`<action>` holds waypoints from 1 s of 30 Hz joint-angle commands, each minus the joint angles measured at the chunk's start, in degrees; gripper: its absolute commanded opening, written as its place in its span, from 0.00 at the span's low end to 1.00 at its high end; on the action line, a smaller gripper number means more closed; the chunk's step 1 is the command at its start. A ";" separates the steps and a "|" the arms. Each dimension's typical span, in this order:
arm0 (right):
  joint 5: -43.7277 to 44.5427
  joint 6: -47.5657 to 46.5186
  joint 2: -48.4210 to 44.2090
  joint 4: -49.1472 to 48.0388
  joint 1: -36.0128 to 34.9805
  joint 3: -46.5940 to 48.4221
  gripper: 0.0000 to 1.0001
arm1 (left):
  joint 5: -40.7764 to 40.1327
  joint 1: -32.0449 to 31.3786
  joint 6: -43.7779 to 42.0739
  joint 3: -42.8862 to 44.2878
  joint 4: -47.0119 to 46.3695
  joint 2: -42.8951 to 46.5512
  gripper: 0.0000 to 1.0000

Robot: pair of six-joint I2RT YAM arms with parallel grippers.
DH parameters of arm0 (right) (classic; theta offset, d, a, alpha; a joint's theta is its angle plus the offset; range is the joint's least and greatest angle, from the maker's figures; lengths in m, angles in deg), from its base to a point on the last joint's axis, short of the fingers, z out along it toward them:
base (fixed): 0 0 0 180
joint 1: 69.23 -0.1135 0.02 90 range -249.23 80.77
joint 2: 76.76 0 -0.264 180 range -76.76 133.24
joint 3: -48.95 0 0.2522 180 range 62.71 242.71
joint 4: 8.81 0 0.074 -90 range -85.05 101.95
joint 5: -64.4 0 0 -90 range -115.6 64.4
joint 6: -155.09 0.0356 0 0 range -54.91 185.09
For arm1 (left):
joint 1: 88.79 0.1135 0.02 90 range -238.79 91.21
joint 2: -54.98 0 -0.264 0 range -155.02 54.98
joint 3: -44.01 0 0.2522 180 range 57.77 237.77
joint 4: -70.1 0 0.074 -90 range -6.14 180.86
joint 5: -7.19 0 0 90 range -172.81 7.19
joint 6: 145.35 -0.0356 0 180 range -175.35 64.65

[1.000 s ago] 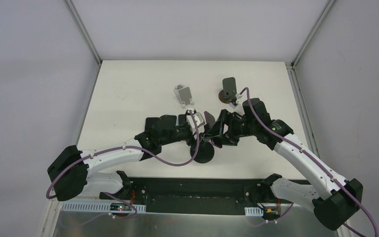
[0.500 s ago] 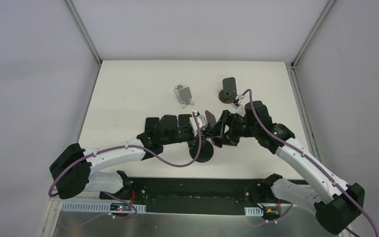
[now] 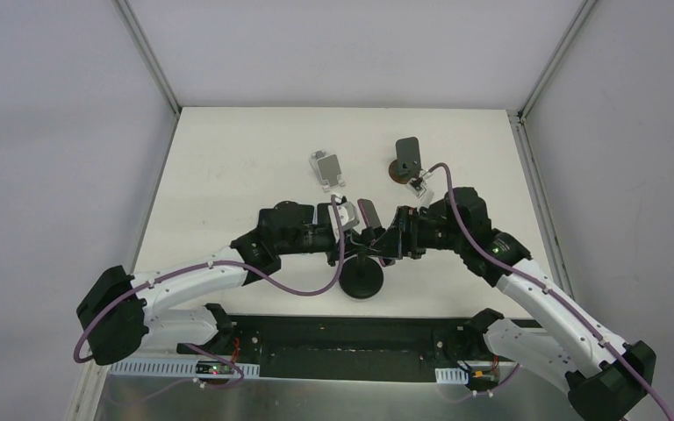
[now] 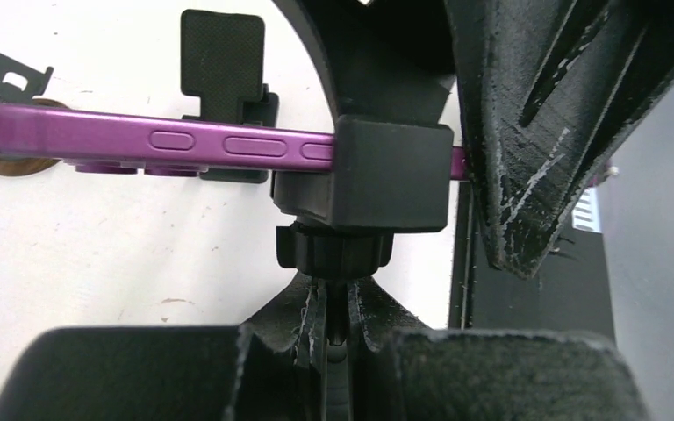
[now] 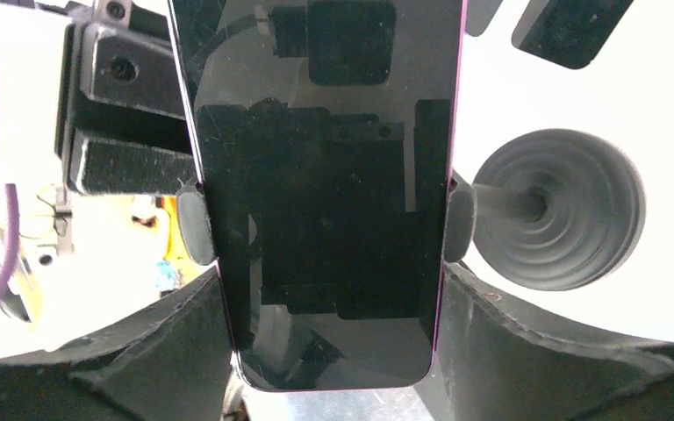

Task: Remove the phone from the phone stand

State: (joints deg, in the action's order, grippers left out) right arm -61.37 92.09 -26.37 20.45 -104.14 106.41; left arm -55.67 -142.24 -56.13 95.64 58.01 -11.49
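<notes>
The phone (image 5: pixel 325 193), purple-edged with a black screen, sits in the side clamps (image 5: pixel 195 224) of a black phone stand, above the stand's round base (image 3: pixel 362 282). My right gripper (image 5: pixel 329 351) is shut on the phone's lower end, one finger on each long edge. In the left wrist view the phone (image 4: pixel 184 145) shows edge-on, held by the stand's clamp (image 4: pixel 392 171). My left gripper (image 4: pixel 344 303) is shut on the stand's thin stem just below the clamp. Both grippers meet at the stand near the table's front middle (image 3: pixel 370 232).
Two other stands are on the white table behind: a grey one (image 3: pixel 326 168) and a dark one on a brown base (image 3: pixel 406 158). The table's front edge and the dark base rail (image 3: pixel 351 338) lie just in front of the stand's base.
My left gripper has gone from open to shut on the stand's stem. The stand's base has shifted slightly toward the front edge. The right gripper has kept its hold on the phone.
</notes>
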 commanded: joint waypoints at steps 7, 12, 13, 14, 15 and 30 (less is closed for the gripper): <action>-4.02 -20.78 -4.54 -11.87 0.20 -1.25 0.09 | 16.14 0.46 9.08 2.68 -5.42 9.10 0.00; -5.27 -26.53 -5.14 -13.65 0.20 -2.10 0.09 | 16.95 0.65 9.28 2.99 -4.86 12.59 0.00; -5.92 -28.99 -5.13 -13.85 0.13 -2.24 0.09 | 17.15 0.65 9.15 2.96 -4.71 13.14 0.00; -6.84 -30.80 -5.05 -14.04 0.19 -2.36 0.09 | 17.15 0.63 9.04 2.75 -4.59 13.66 0.00; -7.60 -32.90 -5.06 -14.09 0.20 -2.51 0.09 | 17.37 0.70 8.88 2.67 -4.29 14.02 0.00; -8.29 -55.32 -1.35 -4.72 0.20 2.70 0.08 | 20.67 1.05 8.91 2.72 -1.08 15.95 0.00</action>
State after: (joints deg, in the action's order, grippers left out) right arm -76.32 48.14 -28.54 12.10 -105.72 106.61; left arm -44.22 -141.17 -49.33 95.64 62.84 -0.78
